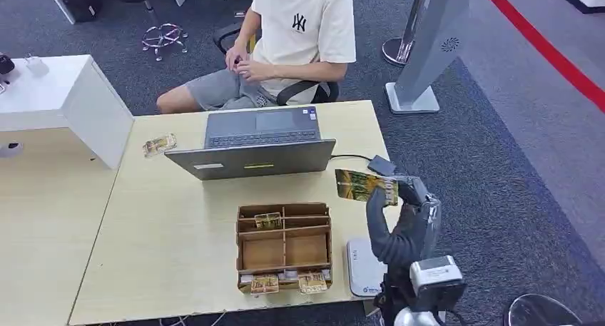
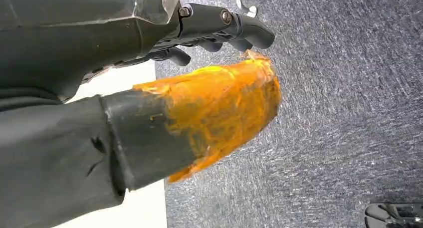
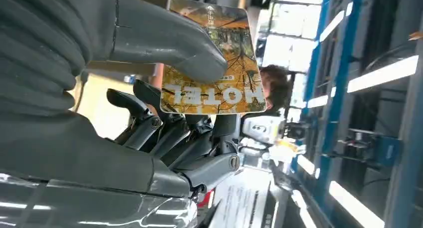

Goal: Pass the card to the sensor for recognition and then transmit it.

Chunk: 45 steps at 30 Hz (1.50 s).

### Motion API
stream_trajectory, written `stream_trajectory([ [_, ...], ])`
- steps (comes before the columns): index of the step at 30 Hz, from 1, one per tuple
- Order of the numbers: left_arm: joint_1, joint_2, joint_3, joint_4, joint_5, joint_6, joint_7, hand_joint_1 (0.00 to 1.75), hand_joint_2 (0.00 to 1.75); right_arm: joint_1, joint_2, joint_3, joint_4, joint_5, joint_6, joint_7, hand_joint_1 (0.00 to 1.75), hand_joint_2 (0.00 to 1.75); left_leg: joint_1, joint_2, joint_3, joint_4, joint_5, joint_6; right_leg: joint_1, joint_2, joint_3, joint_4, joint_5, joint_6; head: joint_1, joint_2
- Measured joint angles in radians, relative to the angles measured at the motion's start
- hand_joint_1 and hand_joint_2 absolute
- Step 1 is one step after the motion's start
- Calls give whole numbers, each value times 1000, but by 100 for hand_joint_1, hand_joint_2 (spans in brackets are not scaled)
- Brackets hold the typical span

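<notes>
My right hand [image 1: 403, 222] is raised over the table's right edge, pinching a yellow-brown hotel card [image 1: 365, 187] by its end. In the right wrist view the thumb presses on the card [image 3: 219, 63], printed "HOTEL", with the darker fingers [image 3: 169, 133] behind it. A flat white sensor pad [image 1: 362, 267] lies on the table just below and in front of that hand. A small black box [image 1: 382, 165] with a cable sits beyond the card. My left hand [image 2: 219, 88], its thumb wrapped in orange tape, hangs over grey carpet holding nothing.
A wooden organiser [image 1: 284, 246] with several cards stands left of the pad. An open laptop [image 1: 257, 144] faces a person [image 1: 285, 48] seated at the far side. A card packet [image 1: 158, 145] lies left of it. A white desk [image 1: 50, 90] and grey stand [image 1: 428, 48] flank the table.
</notes>
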<state>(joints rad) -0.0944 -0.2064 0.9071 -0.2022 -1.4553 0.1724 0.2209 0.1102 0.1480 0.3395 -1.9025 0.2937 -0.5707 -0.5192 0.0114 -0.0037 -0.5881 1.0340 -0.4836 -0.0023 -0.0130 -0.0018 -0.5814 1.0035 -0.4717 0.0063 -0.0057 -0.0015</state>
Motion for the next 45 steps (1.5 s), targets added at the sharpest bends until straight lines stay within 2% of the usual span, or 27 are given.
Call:
stream_trajectory([
  [7, 0, -2, 13, 0, -2, 6, -2, 0, 0, 2, -2, 0, -28, -3, 27, -26, 175, 175, 0, 0, 0, 0, 0, 0, 0, 0, 0, 0, 0, 0, 0, 0],
  [12, -2, -3, 14, 0, -14, 5, -3, 0, 0, -33, -5, 19, -12, 99, 27, -7, 175, 175, 0, 0, 0, 0, 0, 0, 0, 0, 0, 0, 0, 0, 0, 0],
  [17, -6, -3, 14, 0, -60, -13, -3, 0, 0, -179, -11, 65, 108, 406, -78, 94, 175, 175, 0, 2, 1, 0, 1, 0, 0, 1, 1, 0, 1, 0, 0, 0],
  [19, -7, -3, 14, 0, -71, -14, -3, 0, 0, -239, -12, 78, 165, 488, -106, 130, 175, 175, 0, 1, 1, 0, 2, 0, 0, 1, 1, 0, 1, 0, 0, 0],
  [26, -15, -7, 13, 0, -103, -35, 4, 0, 0, -432, -8, 84, 358, 757, -118, 224, 175, 175, 0, 1, 1, 0, 2, -1, 0, 1, 1, 0, 2, 0, 0, 0],
  [29, -20, -10, 10, 0, -112, -42, 10, 0, 0, -497, 9, 84, 432, 876, -119, 249, 175, 175, 0, 1, 1, 0, 2, -1, 0, 1, 1, 0, 2, 0, 0, 0],
  [35, -25, -16, -12, 0, -113, -50, 16, 0, 0, -571, 42, 79, 523, 1089, -119, 290, 175, 175, 0, 1, 0, 0, 2, -1, 0, 1, 0, 0, 2, 0, 0, 0],
  [40, -28, -19, -25, 0, -112, -56, 19, 0, 0, -601, 53, 79, 555, 1173, -119, 345, 175, 175, 0, 1, 0, 0, 2, -1, 0, 1, 1, 0, 2, 0, 0, 0],
  [41, -28, -20, -29, 0, -113, -57, 19, 0, 0, -603, 53, 80, 559, 1187, -119, 358, 155, 175, 0, 1, 0, 0, 2, -1, 0, 0, 1, 0, 2, 0, 0, 0],
  [42, -28, -21, -30, 0, -113, -57, 19, 0, 0, -604, 53, 83, 561, 1198, -119, 368, 37, 175, 0, 1, 0, 0, 2, -1, 0, 0, 1, 0, 2, 0, 0, 0],
  [43, -28, -21, -30, 0, -112, -57, 19, 0, 0, -604, 53, 85, 564, 1207, -119, 380, 0, 175, 0, 1, 0, 0, 2, -1, 0, 0, 1, 0, 2, 0, 0, 0],
  [45, -28, -21, -31, 0, -113, -57, 19, 0, 0, -604, 53, 91, 570, 1213, -119, 407, 0, 175, 0, 1, 0, 0, 2, -1, 0, 1, 1, 0, 2, 0, 0, 0],
])
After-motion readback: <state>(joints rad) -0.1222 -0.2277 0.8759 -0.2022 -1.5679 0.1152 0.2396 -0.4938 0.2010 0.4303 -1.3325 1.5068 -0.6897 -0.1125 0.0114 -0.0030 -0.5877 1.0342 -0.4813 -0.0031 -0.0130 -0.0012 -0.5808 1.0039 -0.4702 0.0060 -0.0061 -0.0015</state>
